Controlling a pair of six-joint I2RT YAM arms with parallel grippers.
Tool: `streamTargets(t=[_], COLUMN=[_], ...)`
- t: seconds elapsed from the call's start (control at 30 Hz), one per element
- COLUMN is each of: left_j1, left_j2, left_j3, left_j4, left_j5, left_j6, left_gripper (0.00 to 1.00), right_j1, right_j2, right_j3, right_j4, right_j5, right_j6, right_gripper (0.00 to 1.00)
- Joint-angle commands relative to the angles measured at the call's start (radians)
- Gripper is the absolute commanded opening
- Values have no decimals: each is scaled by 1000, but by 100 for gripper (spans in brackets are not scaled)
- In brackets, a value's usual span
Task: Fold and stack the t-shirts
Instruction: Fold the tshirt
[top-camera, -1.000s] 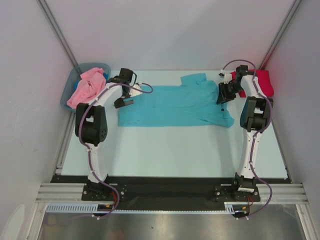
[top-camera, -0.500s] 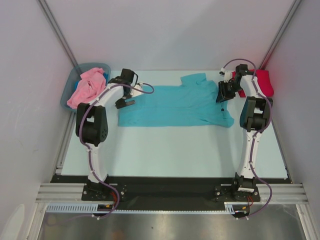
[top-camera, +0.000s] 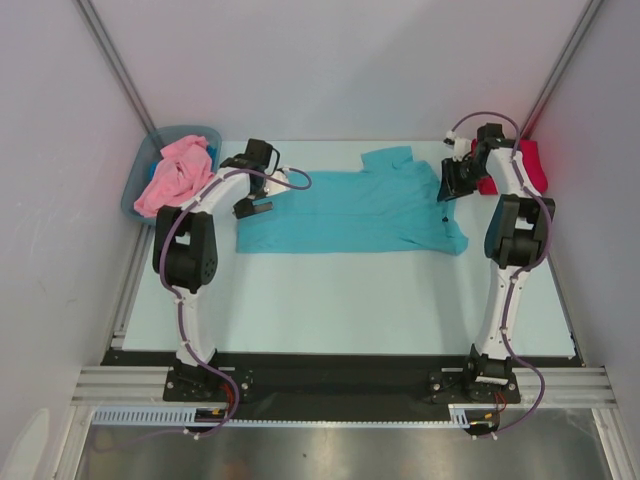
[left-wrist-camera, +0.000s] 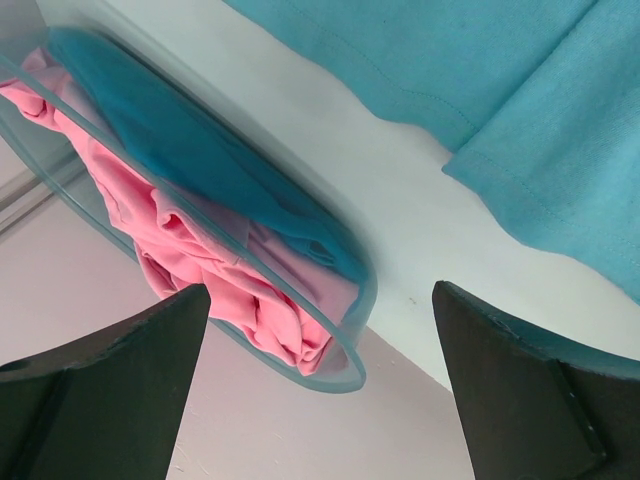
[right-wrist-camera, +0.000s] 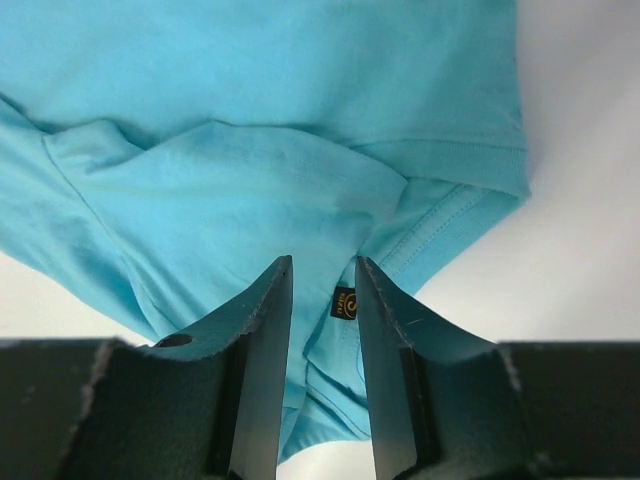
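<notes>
A teal t-shirt (top-camera: 350, 210) lies spread flat across the back of the table, collar end to the right. My right gripper (top-camera: 446, 190) hangs just above that collar; in the right wrist view its jaws (right-wrist-camera: 323, 262) stand a narrow gap apart, with the teal cloth and a small black label (right-wrist-camera: 344, 302) below and nothing pinched. My left gripper (top-camera: 251, 206) is over the shirt's left hem and is wide open (left-wrist-camera: 320, 290). A pink t-shirt (top-camera: 172, 172) is bunched in the bin. A red t-shirt (top-camera: 528, 165) lies at the back right.
The grey-blue plastic bin (top-camera: 137, 170) stands at the back left corner against the wall; its rim (left-wrist-camera: 330, 372) shows in the left wrist view, with a darker blue cloth (left-wrist-camera: 180, 150) beside the pink one. Metal frame posts run up both back corners.
My right gripper has drawn a little toward the back right, over the collar. The left gripper has shifted slightly right. The teal shirt lies as before.
</notes>
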Motion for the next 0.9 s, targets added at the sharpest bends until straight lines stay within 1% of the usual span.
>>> streamTargets(t=[0.0, 0.3, 0.87], left_j1=[-10, -19, -42], left_j2=[-25, -25, -19], left_j3=[3, -9, -12], left_j4=[18, 27, 32], left_j5=[4, -1, -19], left_j6=[-12, -6, 2], left_gripper=[100, 100, 100], right_j1=[-18, -38, -13], right_j2=[-39, 9, 75], right_j3=[-27, -12, 52], right_j4=[23, 24, 15], right_j5=[5, 3, -25], right_j6=[2, 2, 8], right_gripper=[37, 37, 37])
